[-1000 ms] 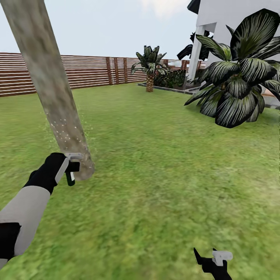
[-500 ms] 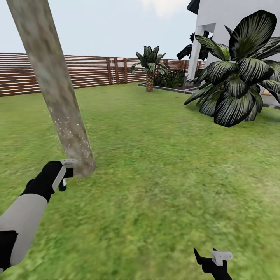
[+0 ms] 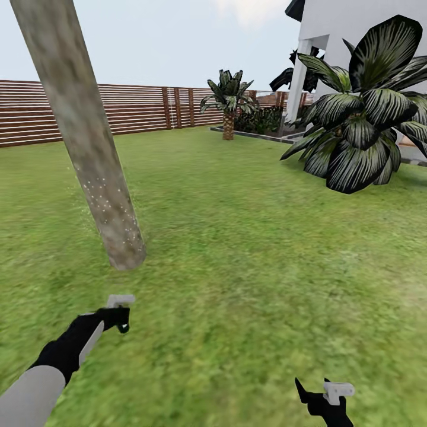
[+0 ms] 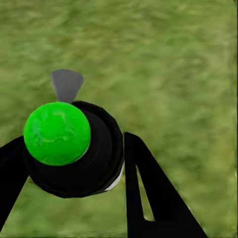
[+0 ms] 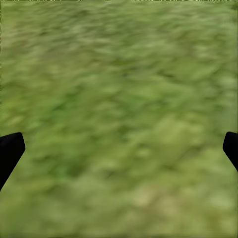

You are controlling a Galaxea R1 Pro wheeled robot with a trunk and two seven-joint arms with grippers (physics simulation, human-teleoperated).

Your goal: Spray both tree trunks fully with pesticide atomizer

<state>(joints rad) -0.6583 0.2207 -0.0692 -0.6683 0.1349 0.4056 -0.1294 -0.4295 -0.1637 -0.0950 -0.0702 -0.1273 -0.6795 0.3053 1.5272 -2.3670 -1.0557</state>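
— One trunk in reach. Where is it from your tool?
— The tree trunk point(image 3: 89, 154) rises ahead of my left gripper point(image 3: 118, 313), leaning, its lower bark flecked with pesticide point(image 3: 110, 204).
— What are you holding?
— My fingers pinch the atomizer point(image 4: 67, 144). My right gripper point(image 3: 325, 396) is spread, empty, farther off.
— So?
— I'd judge the nozzle is drawing away from the bark.
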